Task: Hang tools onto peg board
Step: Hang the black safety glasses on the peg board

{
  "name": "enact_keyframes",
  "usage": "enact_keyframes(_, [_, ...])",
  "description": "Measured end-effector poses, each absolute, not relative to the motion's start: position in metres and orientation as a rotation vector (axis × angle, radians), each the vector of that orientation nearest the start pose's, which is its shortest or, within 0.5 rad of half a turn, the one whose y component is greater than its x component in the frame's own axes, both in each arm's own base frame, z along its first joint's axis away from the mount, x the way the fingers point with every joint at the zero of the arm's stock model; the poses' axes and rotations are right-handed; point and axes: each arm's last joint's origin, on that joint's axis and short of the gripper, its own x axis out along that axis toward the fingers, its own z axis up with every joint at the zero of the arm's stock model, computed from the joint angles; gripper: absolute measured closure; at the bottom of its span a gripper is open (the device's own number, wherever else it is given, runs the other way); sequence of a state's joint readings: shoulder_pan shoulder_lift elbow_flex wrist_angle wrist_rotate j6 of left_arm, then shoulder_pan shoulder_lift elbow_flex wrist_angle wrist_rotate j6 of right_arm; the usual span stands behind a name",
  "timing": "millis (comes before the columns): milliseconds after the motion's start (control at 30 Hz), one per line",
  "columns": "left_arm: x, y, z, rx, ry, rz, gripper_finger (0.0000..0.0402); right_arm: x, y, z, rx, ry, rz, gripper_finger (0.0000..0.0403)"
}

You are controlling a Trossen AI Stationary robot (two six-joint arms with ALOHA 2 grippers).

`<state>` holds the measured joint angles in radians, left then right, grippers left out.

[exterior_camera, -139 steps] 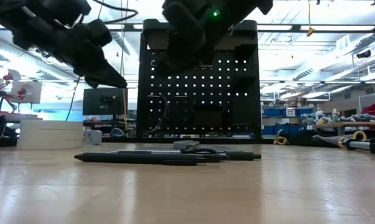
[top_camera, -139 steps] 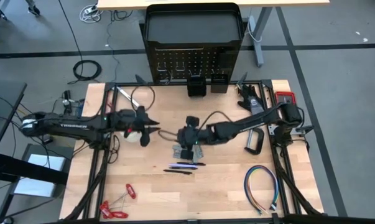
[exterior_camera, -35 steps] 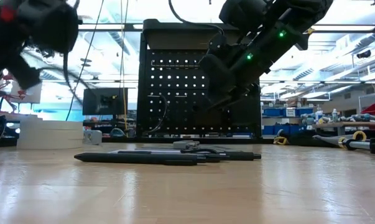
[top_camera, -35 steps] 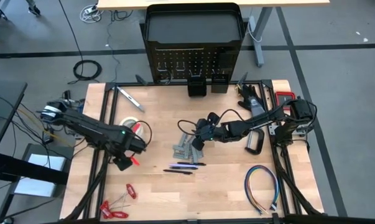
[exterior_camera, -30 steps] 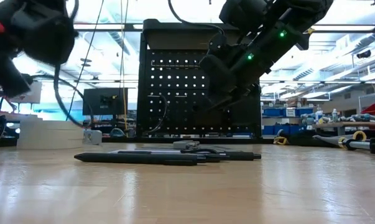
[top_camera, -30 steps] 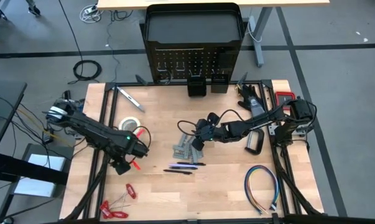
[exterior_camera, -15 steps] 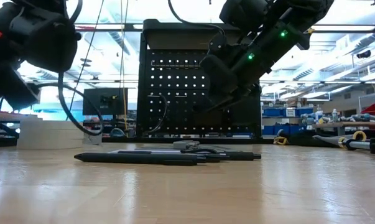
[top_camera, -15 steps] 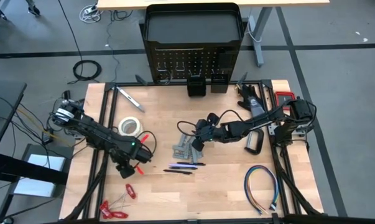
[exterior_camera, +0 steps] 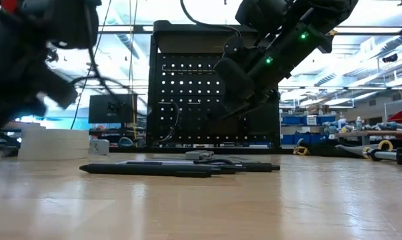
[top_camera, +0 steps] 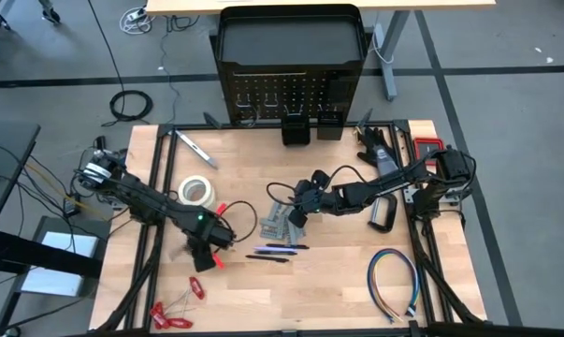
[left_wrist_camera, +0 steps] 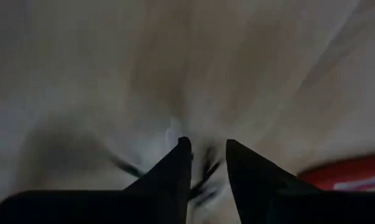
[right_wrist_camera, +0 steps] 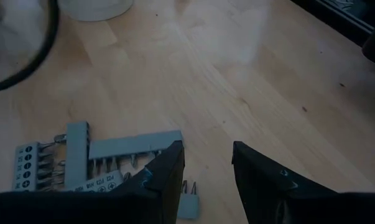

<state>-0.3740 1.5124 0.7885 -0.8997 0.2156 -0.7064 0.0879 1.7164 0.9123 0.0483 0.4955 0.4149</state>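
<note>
My left gripper (top_camera: pixel 209 255) is over the near-left part of the table and is part open. My right gripper (top_camera: pixel 295 212) hovers open above the grey metal pieces (top_camera: pixel 278 224), whose slotted strips show at the lower left of the right wrist view (right_wrist_camera: pixel 100 155). Dark pens (top_camera: pixel 276 251) lie flat just in front of them. The white tape roll (top_camera: pixel 196 192) lies flat, the silver bar-shaped tool (top_camera: pixel 193 148) lies far left, and the black C-clamp (top_camera: pixel 384 214) lies at the right. The peg board (top_camera: pixel 289 94) stands at the far edge. My left gripper comes from above and points down. The arm's own black cable loop (exterior_camera: pixel 111 83) swings out beside the gripper, above the table.
Red-handled hand tools (top_camera: pixel 174 314) lie at the near-left corner, and a small red piece (top_camera: pixel 218 206) lies beside the tape roll. The multicoloured wire loop (top_camera: pixel 394 281) lies near right, the flat red case (top_camera: pixel 429 147) far right. Two black bins (top_camera: pixel 311 128) stand before the board.
My left gripper has swept toward the table's near edge and slightly to the left, past the tape roll, carrying the cable loop with it. The loop has swung round to the gripper's right side.
</note>
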Motion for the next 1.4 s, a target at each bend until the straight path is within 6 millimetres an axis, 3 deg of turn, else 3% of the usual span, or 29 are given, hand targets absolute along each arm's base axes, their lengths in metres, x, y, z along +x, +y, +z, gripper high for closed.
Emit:
enact_keyframes(267, [0.226,-0.094,0.184,-0.213,1.568,0.089,0.0298,0.339,0.016,0.166,0.172,0.632,-0.529,0.0256])
enact_keyframes(433, [0.228,-0.098,0.196,-0.161,1.564,0.073,0.0298,0.339,0.016,0.166,0.162,0.636,-0.526,0.0256])
enact_keyframes(667, [0.212,-0.105,0.198,-0.137,1.704,0.088,0.0298,0.339,0.016,0.166,0.154,0.639,-0.523,0.0256])
enact_keyframes(867, [0.193,-0.11,0.201,-0.241,1.86,0.249,0.0298,0.339,0.016,0.166,0.154,0.641,-0.524,0.0256])
enact_keyframes(1033, [0.182,-0.112,0.204,-0.153,1.913,0.305,0.0298,0.339,0.016,0.166,0.154,0.641,-0.524,0.0256])
enact_keyframes(1400, [0.168,-0.133,0.203,0.088,1.909,0.085,0.0298,0.339,0.019,0.166,0.152,0.642,-0.517,0.0256])
